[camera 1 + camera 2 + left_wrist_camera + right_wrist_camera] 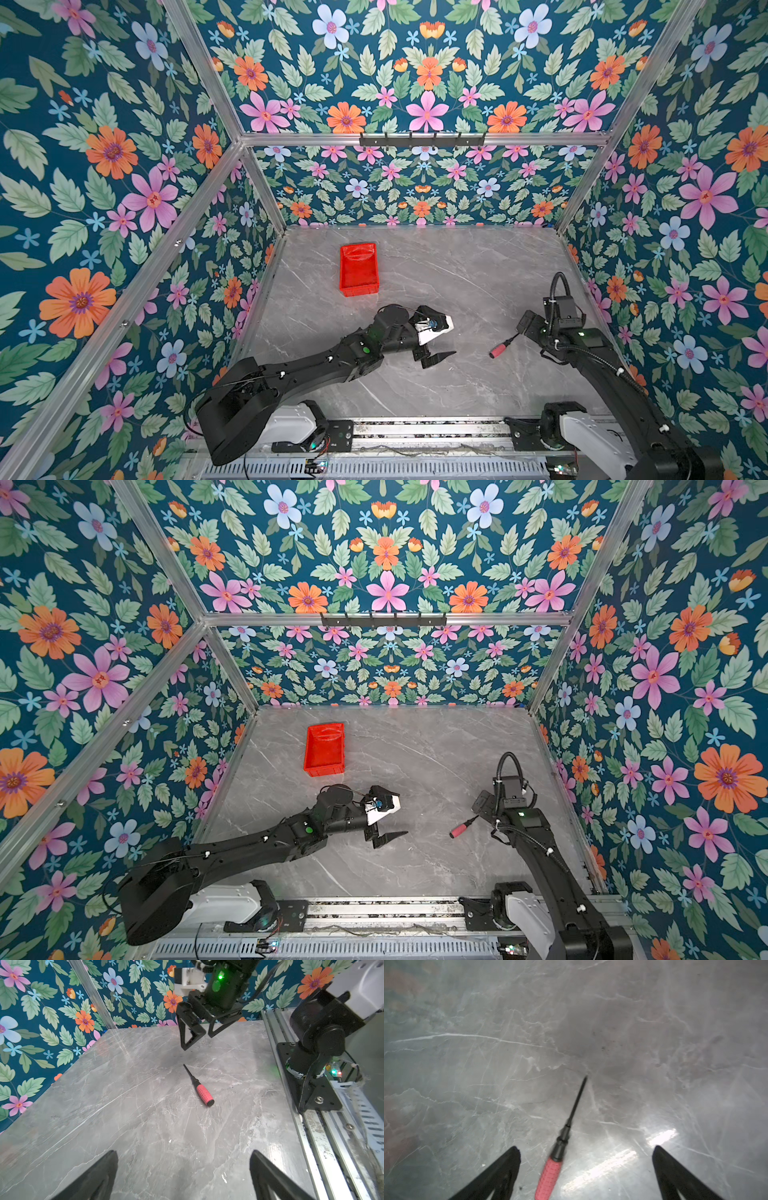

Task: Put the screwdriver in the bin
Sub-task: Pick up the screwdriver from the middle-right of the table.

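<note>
Right wrist view shows the right gripper (585, 1148) with its jaws spread wide and holding nothing. The screwdriver (563, 1136) lies on the table below the gap, nearer one finger, and neither finger touches it. The left wrist view shows the left gripper (184, 1152) just as wide and empty, facing the tool from some way off.

The screwdriver looks light and stiff, so a firm squeeze should not bend or hurt it. Its handle is round and would probably roll if nudged from one side. The ribbed pink grip should give the fingers good purchase. The thin dark shaft is likely slick and too narrow to pinch well. The best hold seems to be across the middle of the handle, with the fingers square to its length.

In a top view the screwdriver (500, 348) lies flat on the grey table (457, 270), right of centre and towards the front. Its long axis runs on a slant. The handle end faces the left arm and the front rail, and the tip reaches under the right gripper towards the right wall. The red bin (358, 269) sits well apart, further back and to the left, roughly behind the handle end.
</note>
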You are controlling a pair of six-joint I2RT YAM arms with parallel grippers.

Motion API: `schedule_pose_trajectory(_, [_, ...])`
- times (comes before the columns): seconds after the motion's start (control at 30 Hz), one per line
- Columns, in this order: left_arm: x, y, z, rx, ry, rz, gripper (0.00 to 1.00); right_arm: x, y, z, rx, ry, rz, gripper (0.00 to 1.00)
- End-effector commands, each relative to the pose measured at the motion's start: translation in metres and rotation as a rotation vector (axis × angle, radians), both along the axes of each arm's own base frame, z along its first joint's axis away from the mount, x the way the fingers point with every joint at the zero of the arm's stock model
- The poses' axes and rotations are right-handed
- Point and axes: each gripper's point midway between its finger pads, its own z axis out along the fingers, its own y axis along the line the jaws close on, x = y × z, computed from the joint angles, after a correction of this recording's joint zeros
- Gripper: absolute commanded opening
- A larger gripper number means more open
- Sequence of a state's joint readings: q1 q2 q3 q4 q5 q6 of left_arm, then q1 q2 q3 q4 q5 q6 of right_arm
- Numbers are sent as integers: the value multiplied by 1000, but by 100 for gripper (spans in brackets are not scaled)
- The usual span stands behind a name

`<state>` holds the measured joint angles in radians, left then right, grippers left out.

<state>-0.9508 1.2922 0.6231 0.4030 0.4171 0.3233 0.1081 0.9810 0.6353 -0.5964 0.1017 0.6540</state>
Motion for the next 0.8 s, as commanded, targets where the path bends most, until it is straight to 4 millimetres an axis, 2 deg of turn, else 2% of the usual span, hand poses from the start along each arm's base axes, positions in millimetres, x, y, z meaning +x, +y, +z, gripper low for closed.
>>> schedule_pose_trajectory(0.0, [-2, -2, 1, -1, -14, -16, 100, 7, 6, -5, 0, 12, -52, 98])
schedule_pose_trajectory(0.13, [-3, -2, 2, -1, -20, -8, 100, 16, 29, -15, 37, 38, -45, 88])
schedule_pose_trajectory(0.23, [-5, 0, 2, 0, -21, -4, 100, 18, 37, -23, 60, 84, -72, 85])
schedule_pose_trajectory(0.5, [-7, 1, -2, 5, -18, 2, 100, 15, 42, -48, 87, 192, -128, 74])
schedule_pose_trajectory(0.77, [-7, 0, -2, 11, -20, 0, 100, 14, 46, -72, 91, 290, -159, 50])
